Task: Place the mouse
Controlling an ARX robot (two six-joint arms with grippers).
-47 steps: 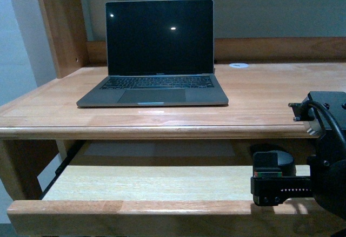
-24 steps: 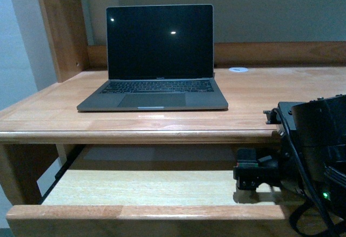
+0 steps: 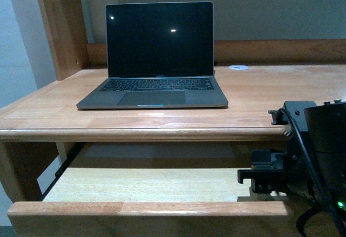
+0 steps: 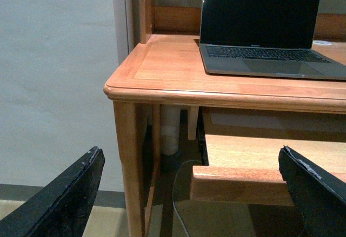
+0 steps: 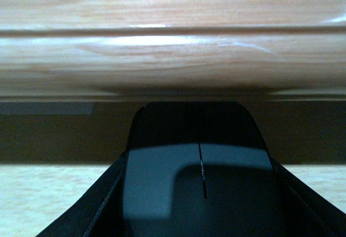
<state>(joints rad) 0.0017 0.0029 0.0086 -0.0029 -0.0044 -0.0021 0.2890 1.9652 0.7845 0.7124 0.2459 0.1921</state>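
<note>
The mouse (image 5: 200,177) is black with a grey top panel and fills the lower middle of the right wrist view. My right gripper (image 5: 200,218) is shut on it, with a black finger (image 5: 81,221) on each side. It is held over the pale pull-out shelf (image 5: 43,194), just below the desk's front edge (image 5: 173,59). In the front view the right gripper (image 3: 264,178) is at the shelf's right end and hides the mouse. My left gripper (image 4: 189,194) is open and empty, low by the desk's left front corner (image 4: 116,86).
An open laptop (image 3: 157,53) with a dark screen stands on the wooden desk top (image 3: 270,91). A small white disc (image 3: 238,67) lies at the back right. The pull-out shelf (image 3: 146,185) has a raised wooden front rail (image 3: 146,209). A wooden post (image 3: 59,21) rises at the left.
My right gripper with the mouse moved left and up under the desk edge, then settled slightly back right and down. The left arm shows no earlier frame.
</note>
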